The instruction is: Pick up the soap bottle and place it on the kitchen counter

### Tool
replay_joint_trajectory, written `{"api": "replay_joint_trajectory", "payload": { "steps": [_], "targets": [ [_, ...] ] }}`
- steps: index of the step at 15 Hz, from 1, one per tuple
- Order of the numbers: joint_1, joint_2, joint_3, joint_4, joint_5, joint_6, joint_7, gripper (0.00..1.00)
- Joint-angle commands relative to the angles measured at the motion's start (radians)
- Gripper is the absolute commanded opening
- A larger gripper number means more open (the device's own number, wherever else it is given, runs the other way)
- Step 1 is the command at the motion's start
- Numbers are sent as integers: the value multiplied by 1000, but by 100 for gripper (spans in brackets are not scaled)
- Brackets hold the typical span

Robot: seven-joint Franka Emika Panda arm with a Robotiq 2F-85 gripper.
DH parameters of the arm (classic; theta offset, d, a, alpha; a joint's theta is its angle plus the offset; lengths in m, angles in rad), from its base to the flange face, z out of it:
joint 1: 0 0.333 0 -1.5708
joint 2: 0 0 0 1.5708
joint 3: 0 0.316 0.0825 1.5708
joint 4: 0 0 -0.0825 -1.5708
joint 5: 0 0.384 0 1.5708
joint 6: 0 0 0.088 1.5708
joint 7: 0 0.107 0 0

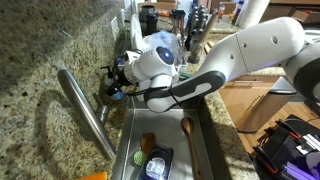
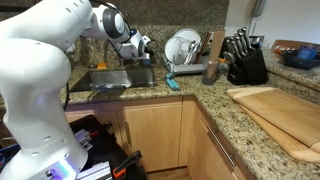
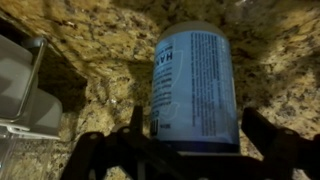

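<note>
The soap bottle (image 3: 195, 80) fills the wrist view, its light blue printed label facing the camera, with the speckled granite kitchen counter (image 3: 90, 60) behind it. My gripper (image 3: 195, 120) has a finger on each side of the bottle's upper part, and a narrow gap shows on both sides, so it looks open around it. In both exterior views the gripper (image 1: 116, 82) (image 2: 147, 46) is at the back of the counter behind the sink, next to the faucet. A bit of blue shows at the fingers (image 1: 119, 89). The pump top is hidden.
A steel faucet (image 1: 85, 110) arcs over the sink (image 1: 130, 140), which holds a wooden spoon (image 1: 187, 128) and a dark bottle (image 1: 158, 163). A dish rack (image 2: 179, 69), knife block (image 2: 245, 62), teal brush (image 2: 172, 85) and pale cutting board (image 2: 280, 110) stand on the counter.
</note>
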Motion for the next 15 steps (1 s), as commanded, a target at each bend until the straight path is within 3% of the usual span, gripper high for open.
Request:
{"api": "replay_joint_trajectory", "payload": {
  "steps": [1, 2, 7, 9, 13, 14, 15],
  "targets": [
    [-9, 0, -5, -17, 0, 26, 5, 100],
    [-55, -4, 83, -32, -29, 48, -71, 100],
    [-119, 20, 218, 9, -97, 126, -166, 100],
    [-94, 2, 178, -4, -80, 105, -123, 100],
    [-95, -2, 176, -3, -78, 107, -118, 100],
    [-89, -4, 160, -3, -71, 107, -108, 75],
    [-78, -9, 133, -4, -61, 104, -94, 74]
  ]
}}
